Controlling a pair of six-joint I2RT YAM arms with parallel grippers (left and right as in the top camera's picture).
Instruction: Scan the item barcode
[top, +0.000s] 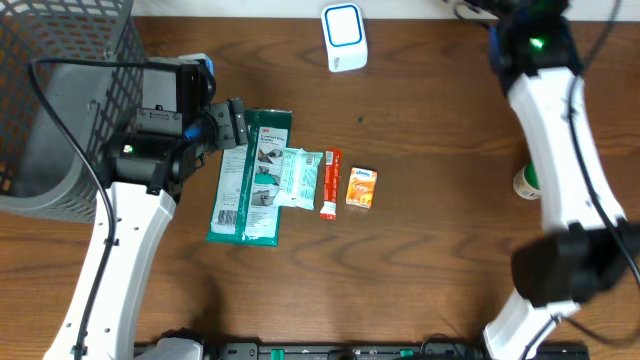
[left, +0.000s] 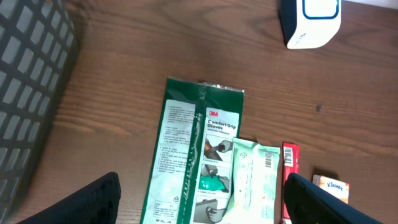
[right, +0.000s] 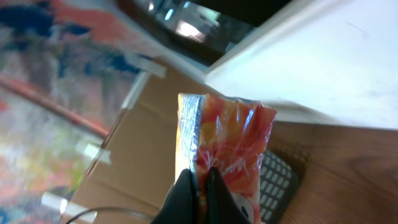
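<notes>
Table (top: 440, 240): brown wood, seen from overhead; clock directions are read on that view

1. Scanner (top: 344, 37): white block with a blue-ringed face, at 12 o'clock near the far edge, apart from all the goods.
2. Snack packet (right: 227, 140): orange-red foil with a silver crimped edge. It is off the table top, held up in the right claw, and shows only in the right wrist view. No barcode can be made out on the side that shows.
3. Right claw (right: 202, 177): black fingers pressed together, pinching the lower edge of the snack packet. Its arm reaches to about 1 o'clock.
4. Left claw (left: 202, 180): fingers spread wide and holding nothing, poised over the far end of the glove pack at about 9 o'clock.
5. Glove pack (top: 252, 180): long green pack lying flat, left of centre.
6. Pale green sachet (top: 297, 176): lies partly over the right edge of the glove pack.
7. Red stick sachet (top: 329, 184): narrow, just at 3 o'clock of the pale green sachet.
8. Tissue box (top: 361, 188): small and orange, just beside the red stick sachet, near the centre.
9. Mesh basket (top: 70, 60): grey wire, at 10 o'clock.
10. Round green-and-white thing (top: 524, 182): at 3 o'clock, half hidden by the right arm; kind not clear.
11. Mesh basket again: grey, with a grid of holes, behind the snack packet in the right wrist view
</notes>
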